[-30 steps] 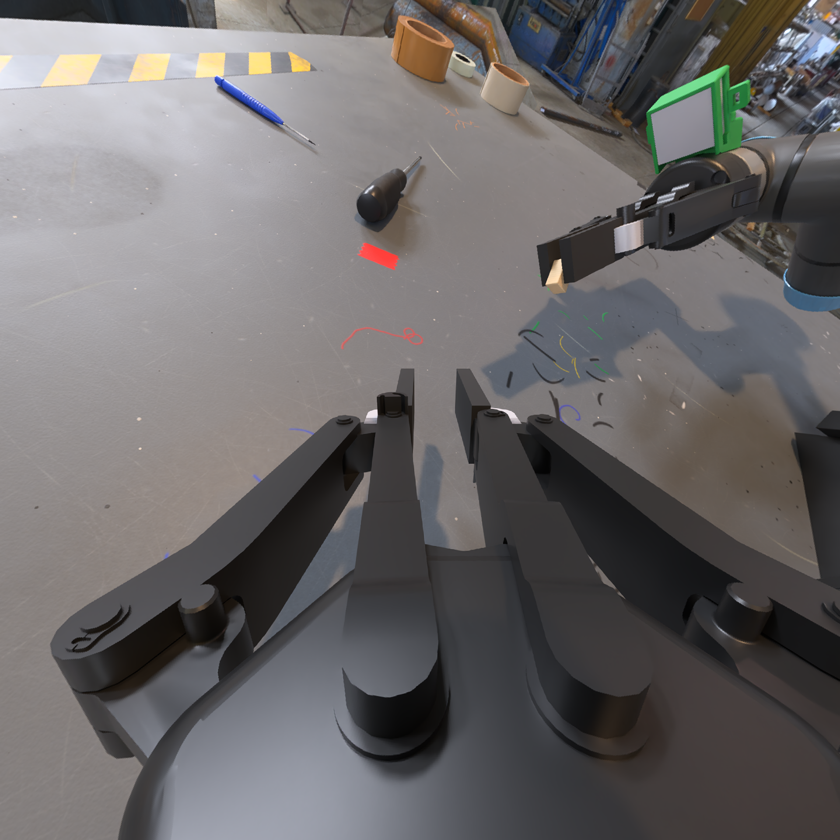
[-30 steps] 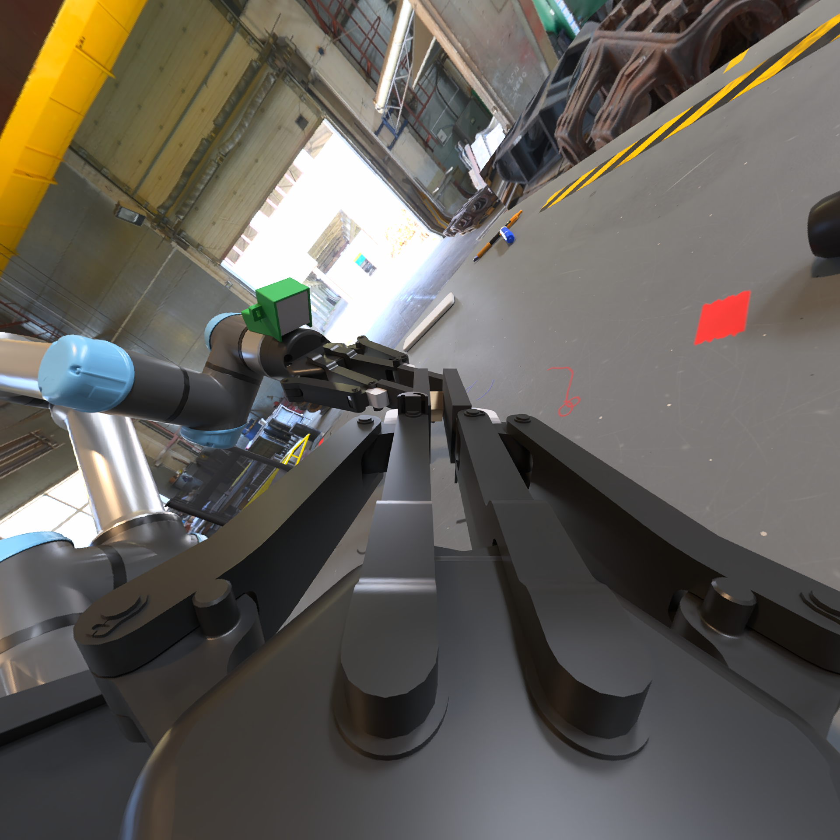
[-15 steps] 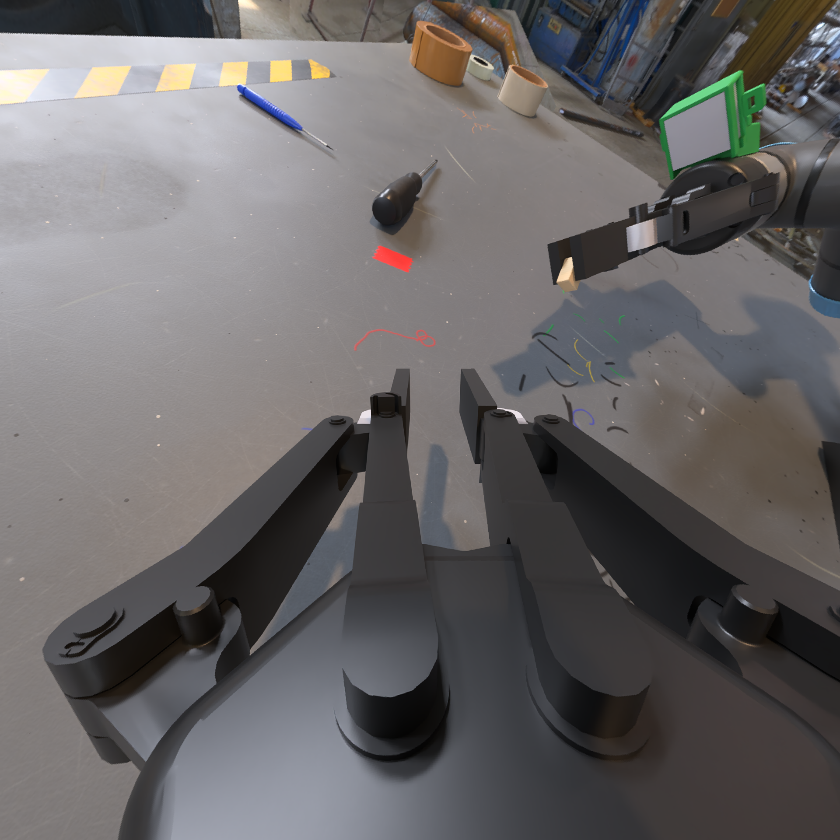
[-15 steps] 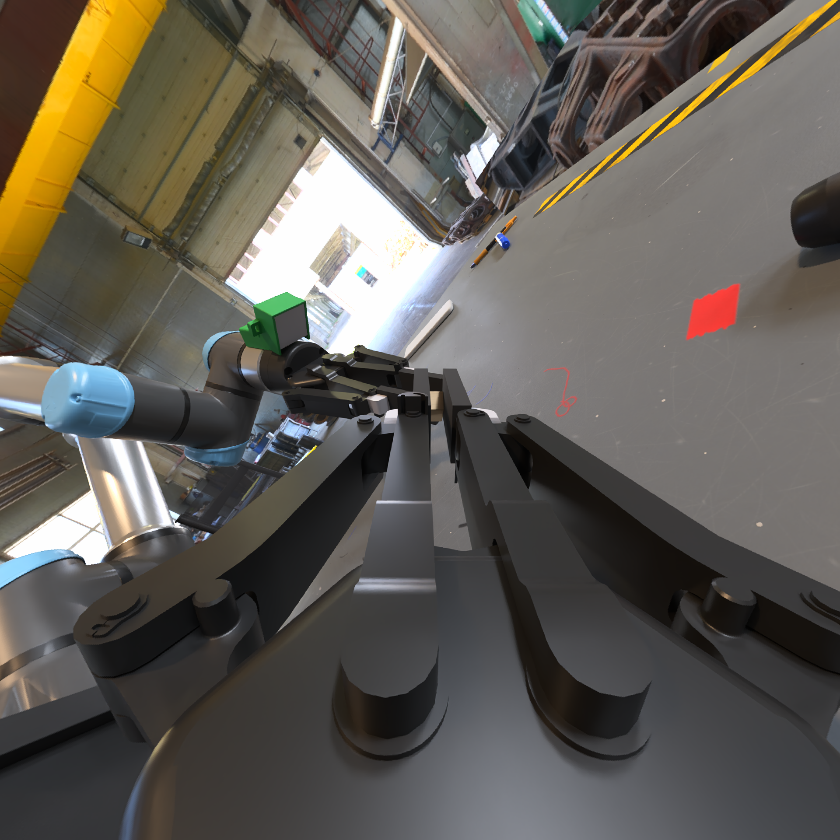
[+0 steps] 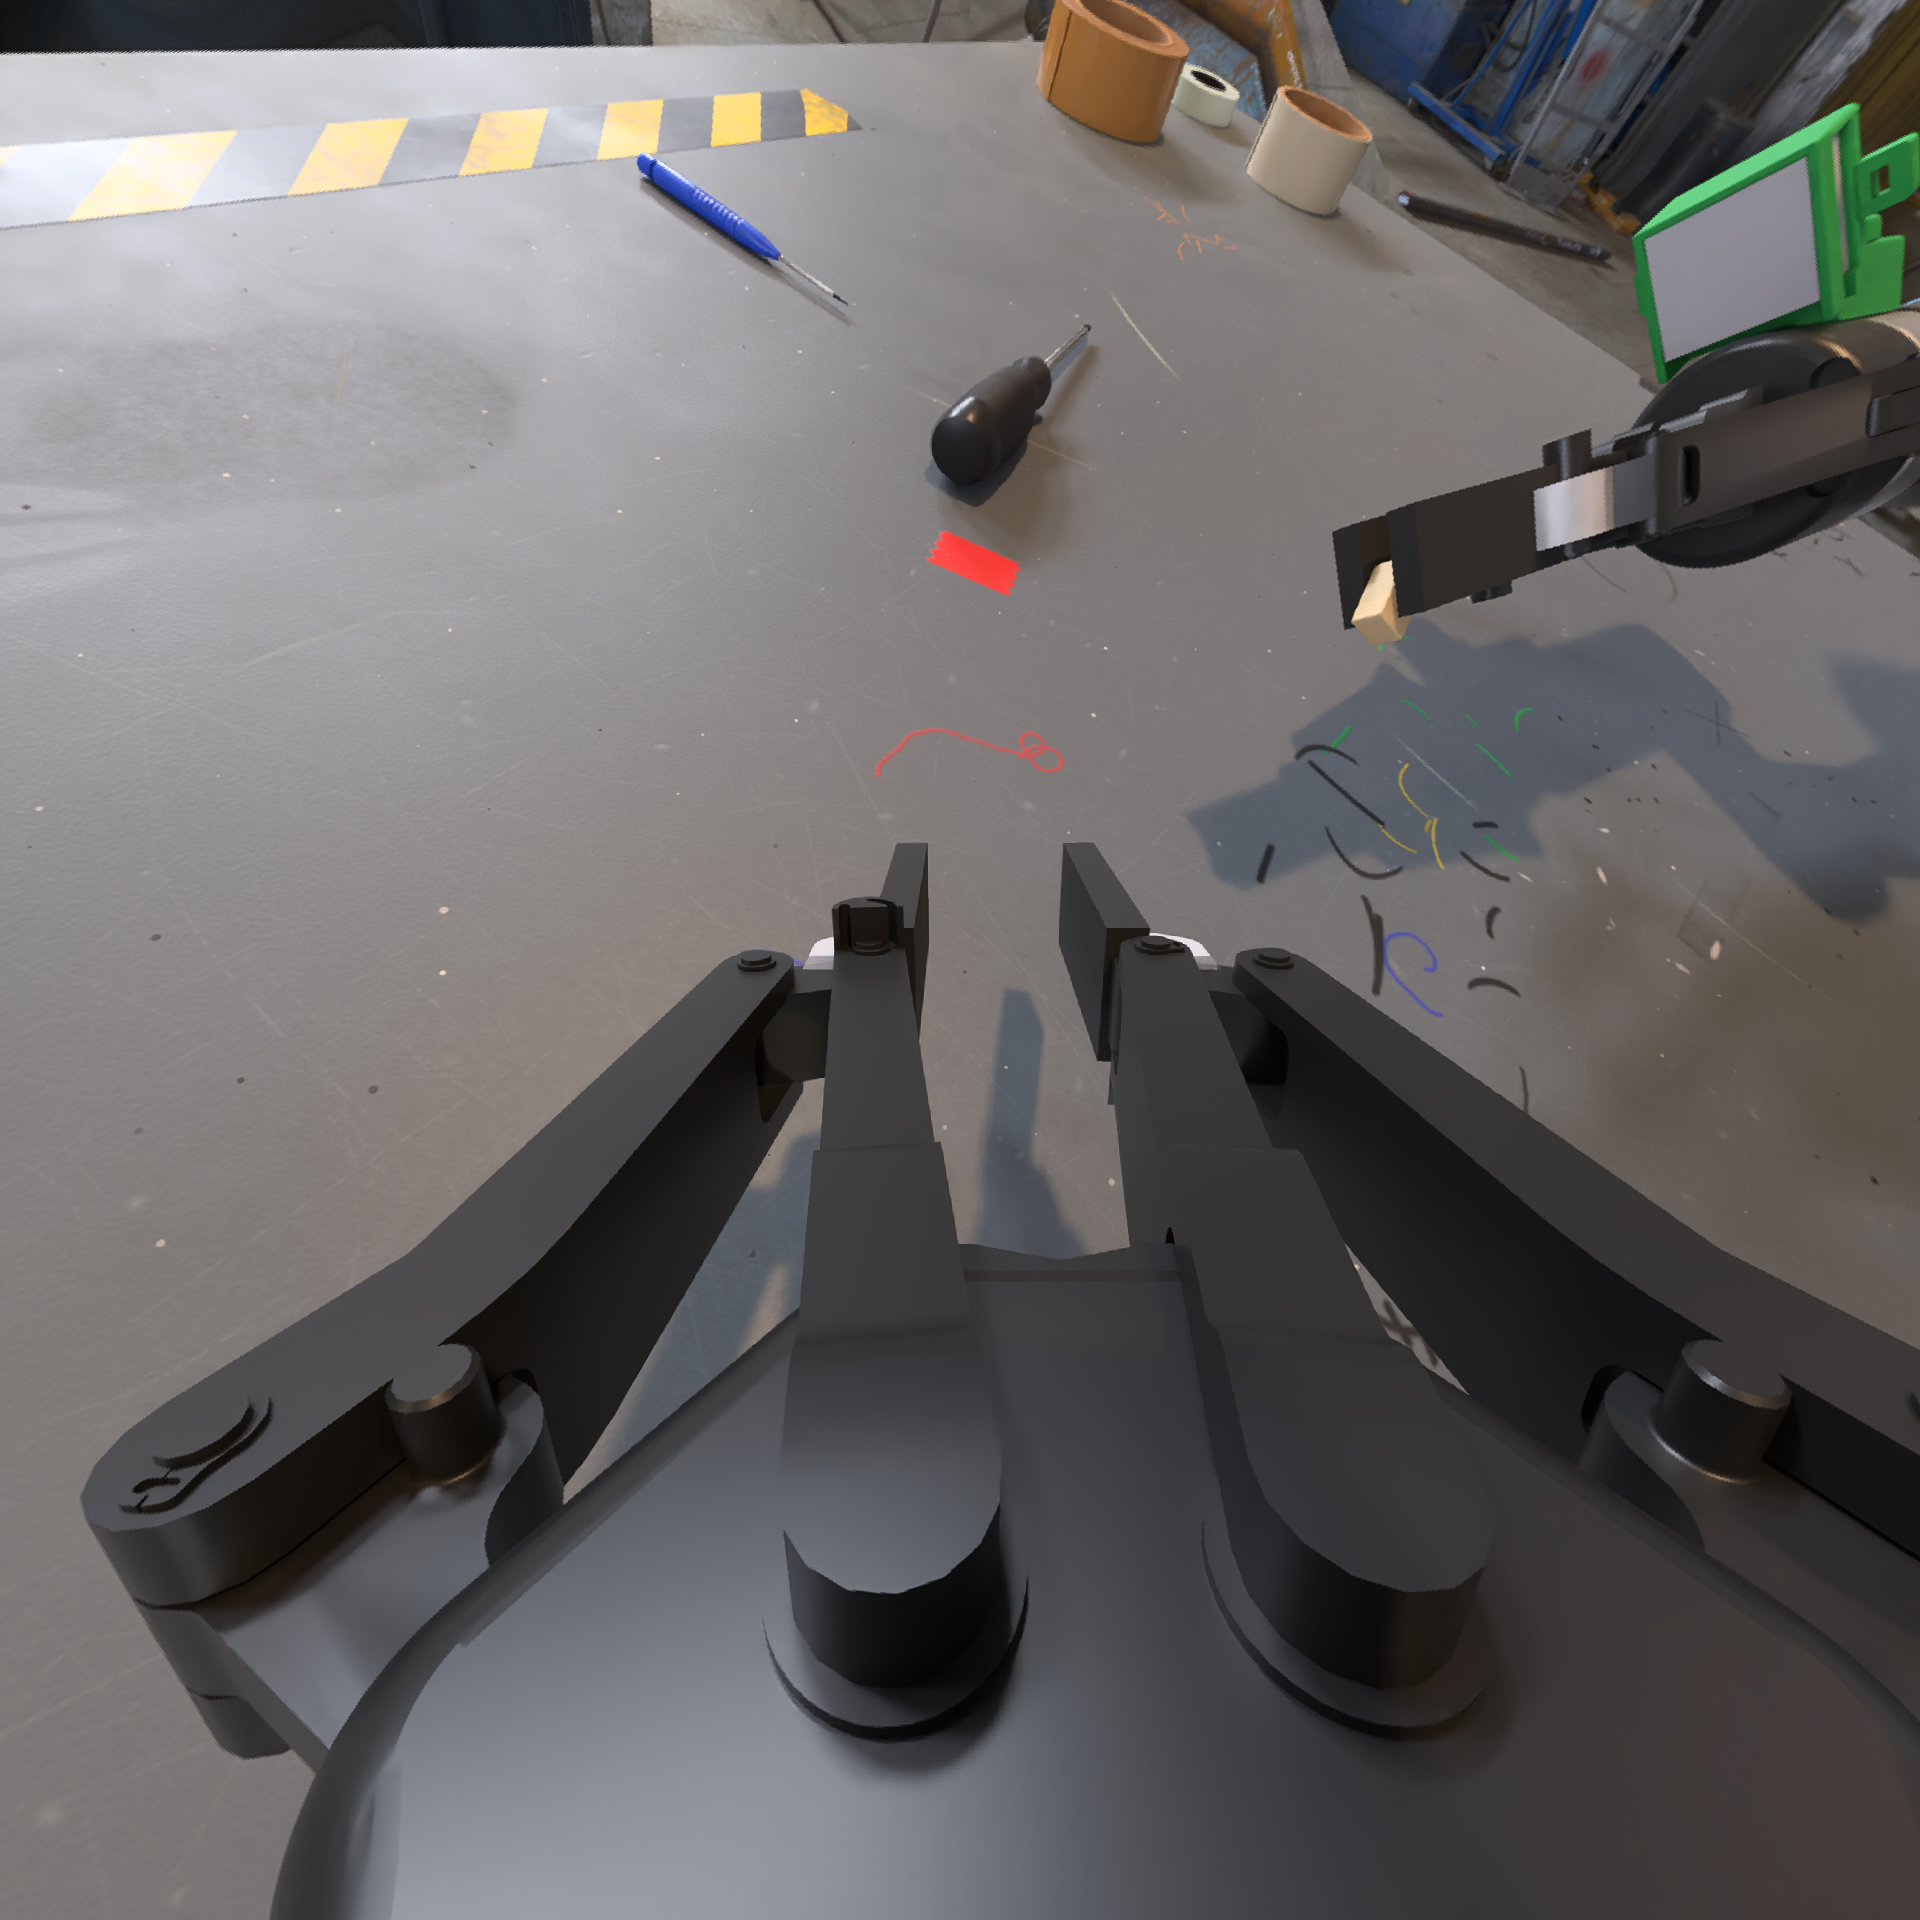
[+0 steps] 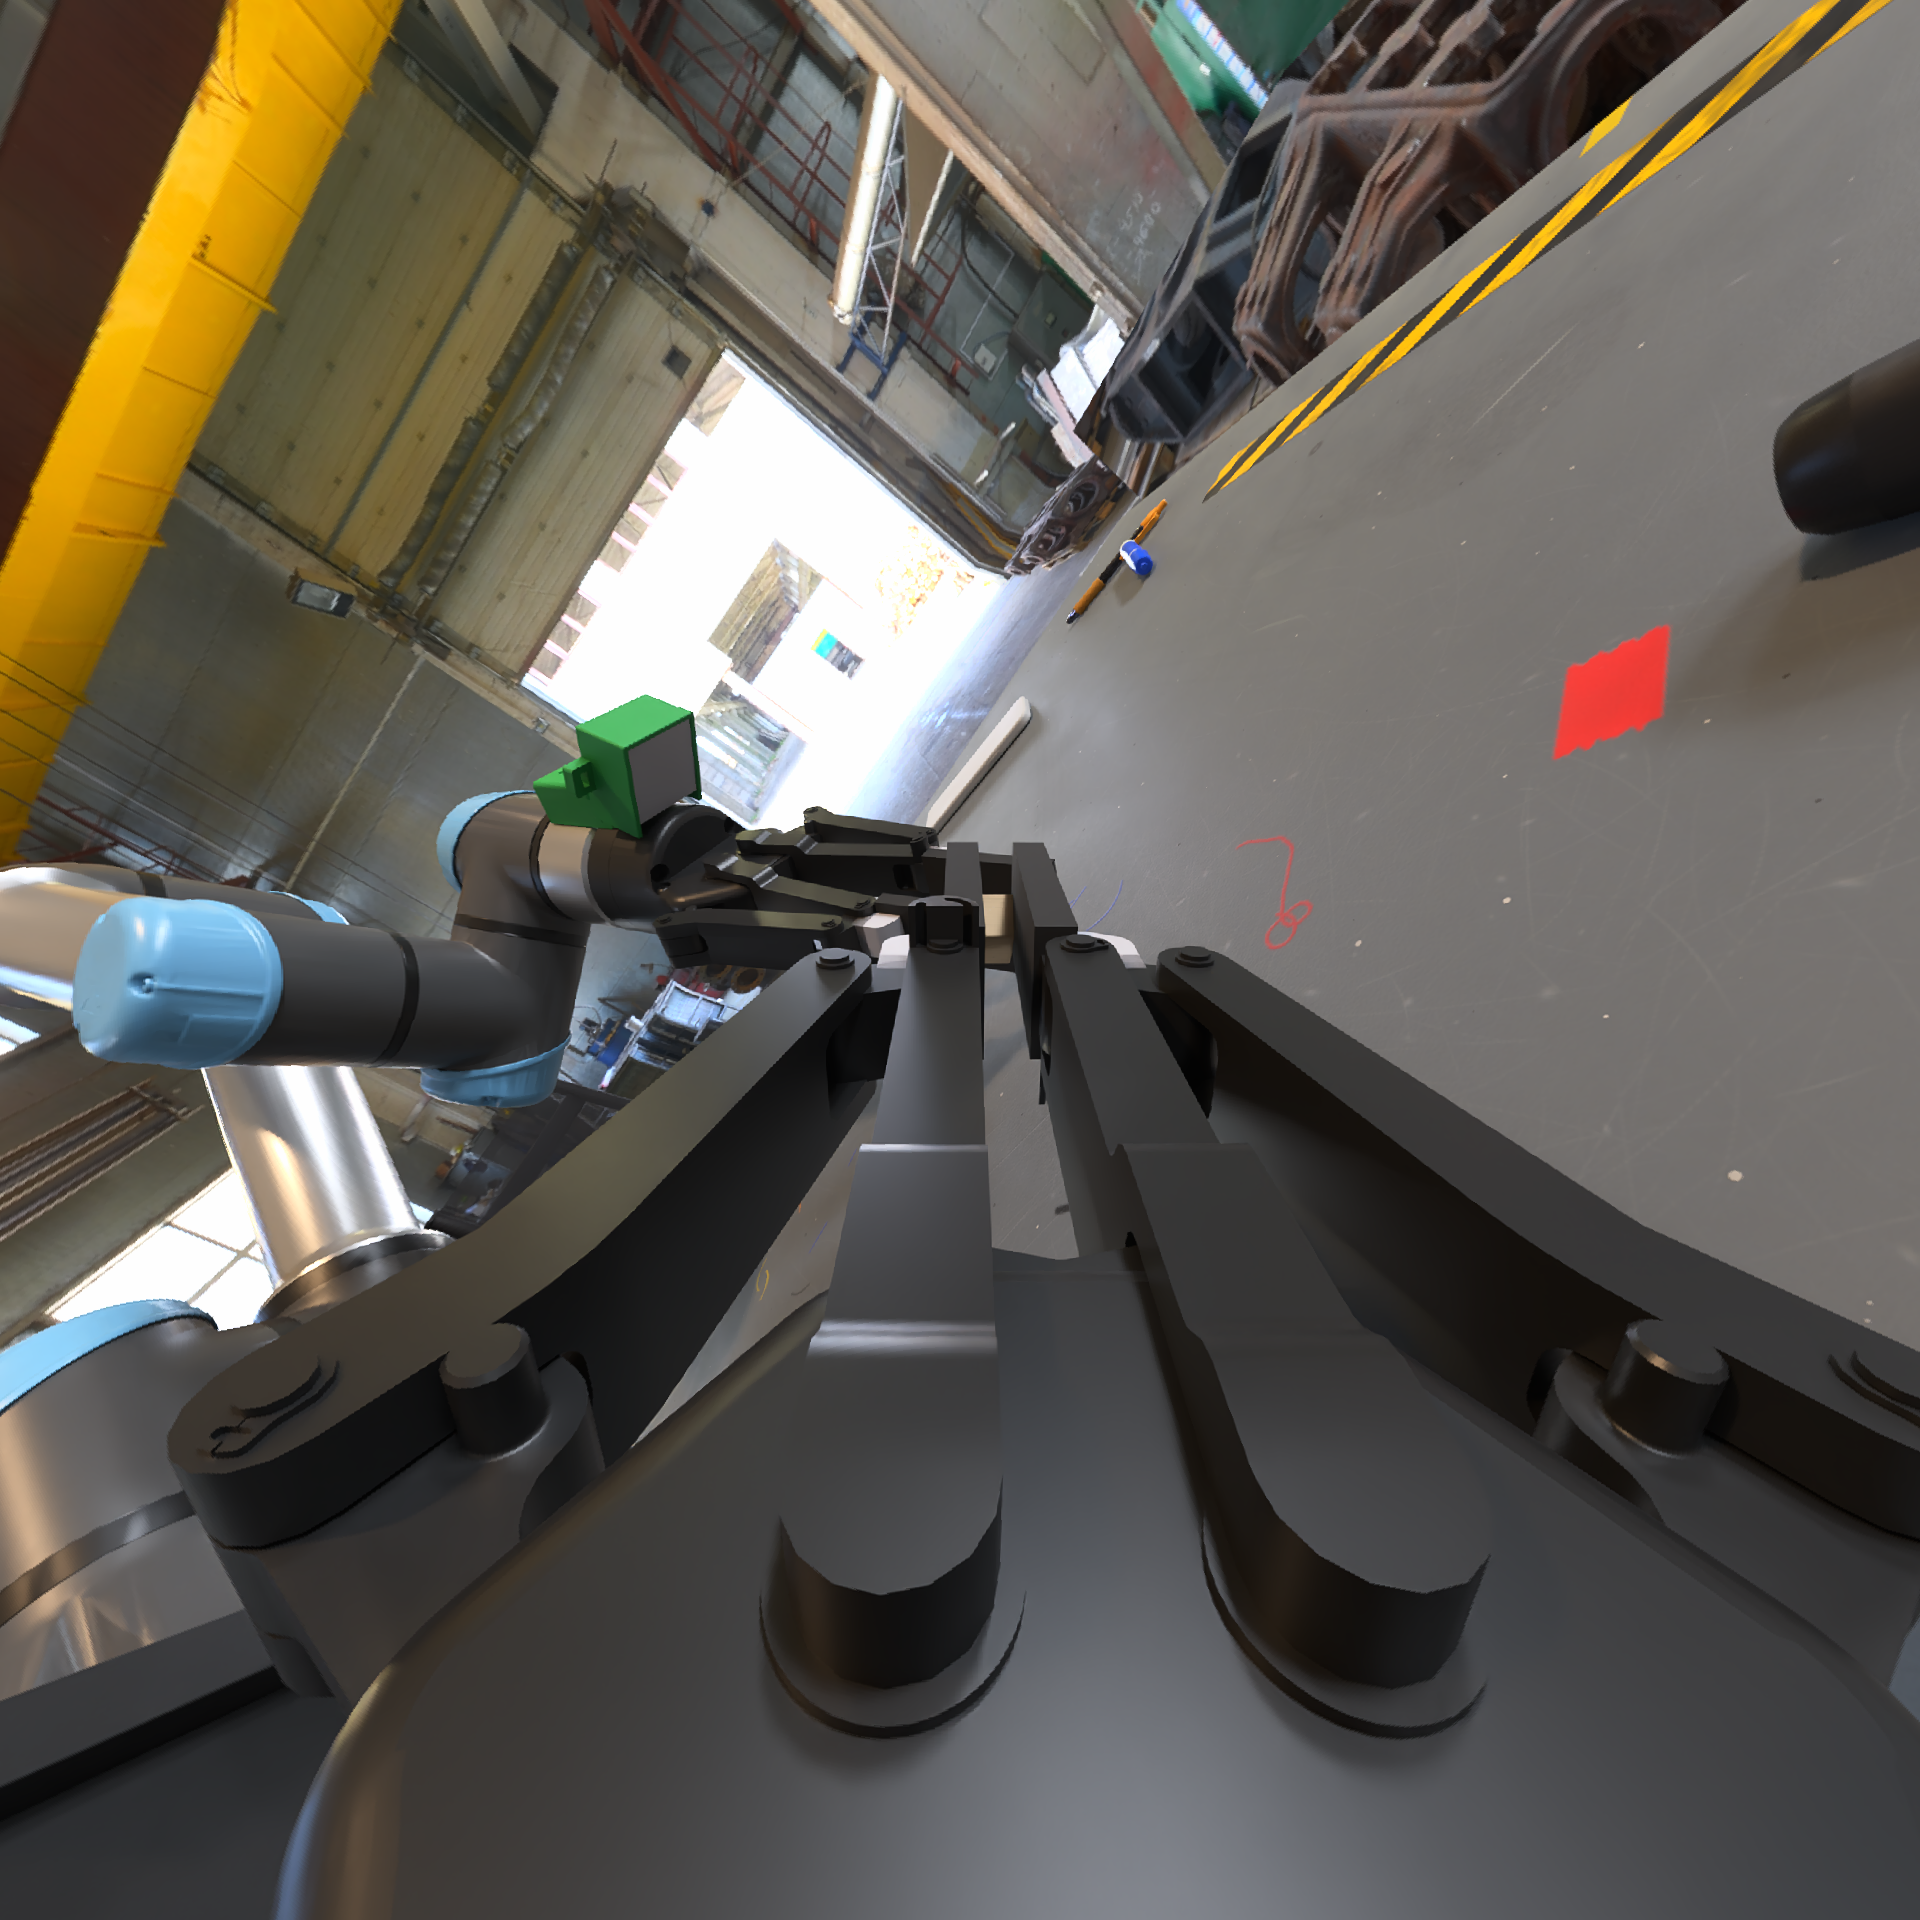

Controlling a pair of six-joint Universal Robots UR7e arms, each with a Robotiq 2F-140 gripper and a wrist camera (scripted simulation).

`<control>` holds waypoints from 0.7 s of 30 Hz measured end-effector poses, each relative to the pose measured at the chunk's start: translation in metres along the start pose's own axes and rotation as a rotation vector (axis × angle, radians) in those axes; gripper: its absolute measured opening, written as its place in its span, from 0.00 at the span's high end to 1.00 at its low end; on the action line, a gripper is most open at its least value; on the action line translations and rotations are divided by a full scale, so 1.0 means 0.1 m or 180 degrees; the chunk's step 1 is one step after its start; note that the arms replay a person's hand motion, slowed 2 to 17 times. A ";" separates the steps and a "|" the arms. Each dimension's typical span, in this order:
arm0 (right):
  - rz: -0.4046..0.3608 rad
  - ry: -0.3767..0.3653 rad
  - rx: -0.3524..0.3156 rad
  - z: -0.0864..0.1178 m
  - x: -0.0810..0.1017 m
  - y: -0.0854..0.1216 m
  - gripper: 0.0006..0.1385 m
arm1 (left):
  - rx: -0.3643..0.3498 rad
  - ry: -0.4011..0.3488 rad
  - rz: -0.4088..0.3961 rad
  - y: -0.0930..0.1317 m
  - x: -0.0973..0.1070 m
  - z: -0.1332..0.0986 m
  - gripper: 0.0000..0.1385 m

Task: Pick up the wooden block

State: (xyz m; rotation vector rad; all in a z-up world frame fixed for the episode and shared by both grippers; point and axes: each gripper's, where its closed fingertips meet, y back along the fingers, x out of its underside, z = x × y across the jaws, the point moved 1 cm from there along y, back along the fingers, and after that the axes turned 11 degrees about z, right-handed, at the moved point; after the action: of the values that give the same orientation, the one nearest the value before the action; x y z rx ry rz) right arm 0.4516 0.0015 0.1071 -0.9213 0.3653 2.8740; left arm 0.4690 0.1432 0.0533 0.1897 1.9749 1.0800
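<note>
The small pale wooden block (image 5: 1380, 613) is pinched at the tips of my right gripper (image 5: 1374, 582), which holds it in the air above the grey table at the right of the left wrist view. In the right wrist view the block (image 6: 995, 917) shows as a tan sliver between the right gripper's (image 6: 997, 883) closed fingers. My left gripper (image 5: 992, 883) hovers over the table, empty, its jaws a narrow gap apart; it shows farther off in the right wrist view (image 6: 914, 852).
On the table lie a black-handled screwdriver (image 5: 997, 421), a thin blue-handled screwdriver (image 5: 717, 213), a red tape patch (image 5: 974, 562) and a red scribble (image 5: 966, 748). Tape rolls (image 5: 1110, 64) stand at the far edge by a yellow-black hazard stripe (image 5: 416, 156). Coloured wire scraps (image 5: 1403, 821) lie under the right gripper.
My right gripper has stayed almost still with the block in it. The left gripper's jaws have parted a little more as it drew back.
</note>
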 end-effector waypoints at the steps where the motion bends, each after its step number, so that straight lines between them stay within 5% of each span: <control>1: 0.0001 -0.0007 0.0001 0.00 0.00 0.00 0.94 | -0.0008 0.0005 0.0005 0.00 0.00 0.01 0.75; 21: -0.0025 -0.0209 -0.0090 -0.02 0.00 -0.02 0.94 | -0.0100 0.0059 0.0144 -0.08 0.05 0.06 0.71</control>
State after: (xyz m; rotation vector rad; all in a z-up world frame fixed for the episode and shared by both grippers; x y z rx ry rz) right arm 0.4532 0.0032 0.1051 -0.8284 0.3153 2.9010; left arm 0.4723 0.1449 0.0427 0.2092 1.9772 1.1448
